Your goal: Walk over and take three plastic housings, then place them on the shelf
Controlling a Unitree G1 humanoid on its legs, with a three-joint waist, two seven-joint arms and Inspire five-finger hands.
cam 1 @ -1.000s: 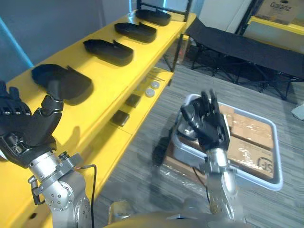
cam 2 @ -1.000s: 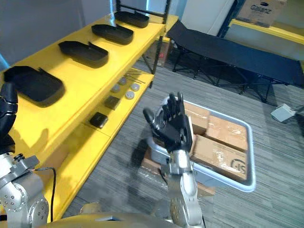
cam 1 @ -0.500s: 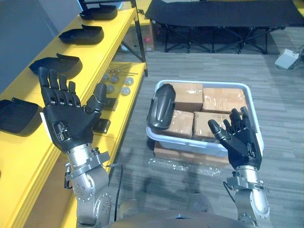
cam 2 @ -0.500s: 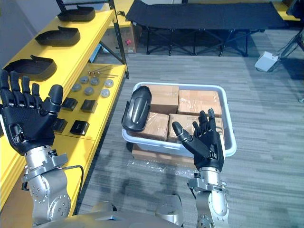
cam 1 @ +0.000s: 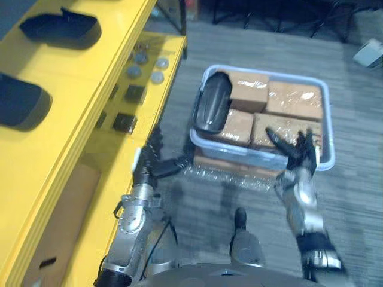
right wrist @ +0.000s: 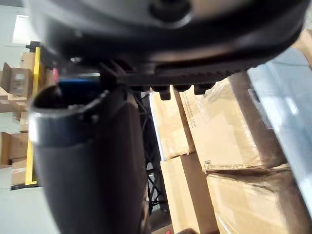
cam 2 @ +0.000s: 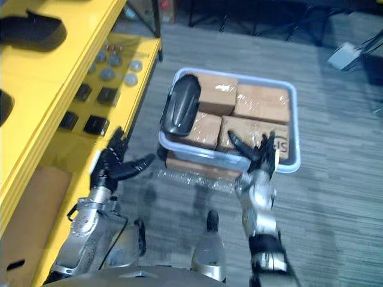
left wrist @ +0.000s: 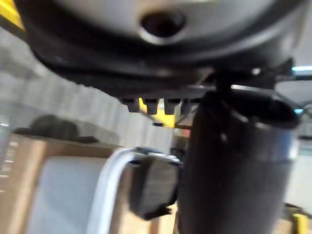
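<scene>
Shows left hand (cam 1: 153, 164) fanned wide and gripping nothing, just off the near left corner of the white tub (cam 1: 236, 152), and right hand (cam 1: 297, 160) equally spread and empty at the tub's near rim. Shows 1 black plastic housing (cam 1: 213, 109) lying tilted in the tub's left end on cardboard boxes (cam 1: 287, 101), apart from both hands. Places a 2nd housing (cam 1: 60, 28) and a 3rd housing (cam 1: 17, 104) on the yellow shelf (cam 1: 78, 84) left of the tub, above small parts (cam 1: 134, 92).
</scene>
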